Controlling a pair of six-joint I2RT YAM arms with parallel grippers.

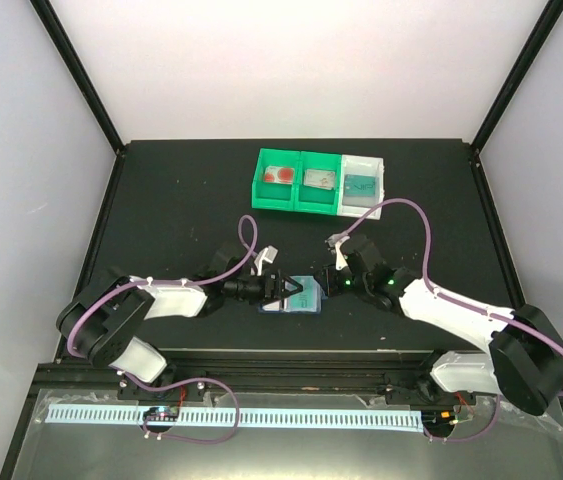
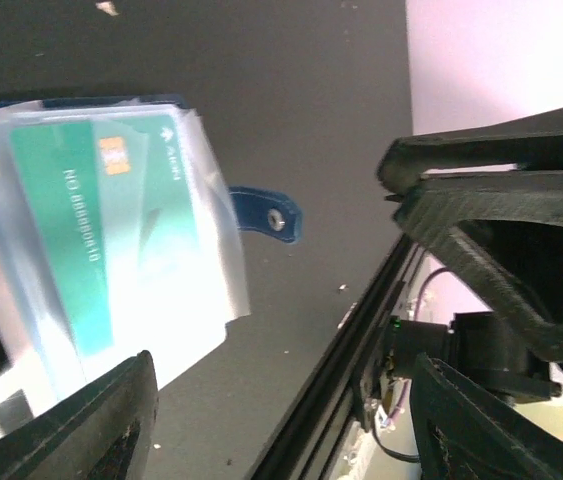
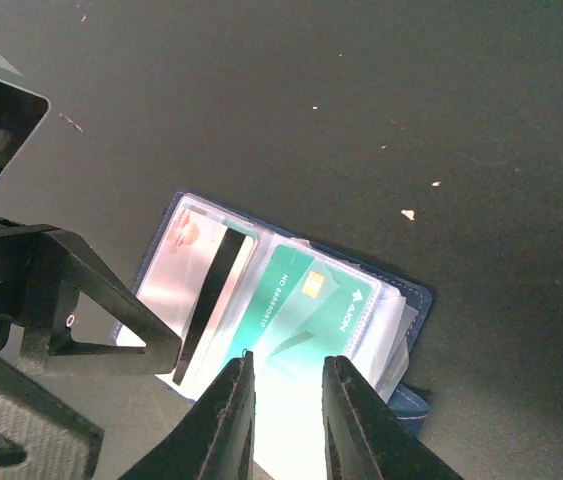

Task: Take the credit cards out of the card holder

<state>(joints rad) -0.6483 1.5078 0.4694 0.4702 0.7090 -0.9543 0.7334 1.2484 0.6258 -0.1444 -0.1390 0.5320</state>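
The card holder [image 1: 296, 298] lies open on the black table between my grippers, its navy cover [image 3: 409, 300] under clear pockets. A teal credit card [image 3: 306, 305] [image 2: 101, 230] sits in the right-hand pocket. A pale card with a black stripe [image 3: 201, 295] is in the left-hand pocket. My right gripper [image 3: 289, 400] [image 1: 333, 277] hovers at the teal card's near edge, its jaws a narrow gap apart and nothing between them. My left gripper [image 2: 281, 425] [image 1: 286, 290] stands wide open, one finger [image 3: 91, 310] over the holder's left page.
At the back stand a two-bay green tray [image 1: 261, 192] and a white tray [image 1: 377, 166]. They hold a white card with red circles [image 1: 281, 176], a greyish card [image 1: 318, 179] and a teal card [image 1: 361, 184]. The holder's strap tab [image 2: 266, 215] sticks out sideways.
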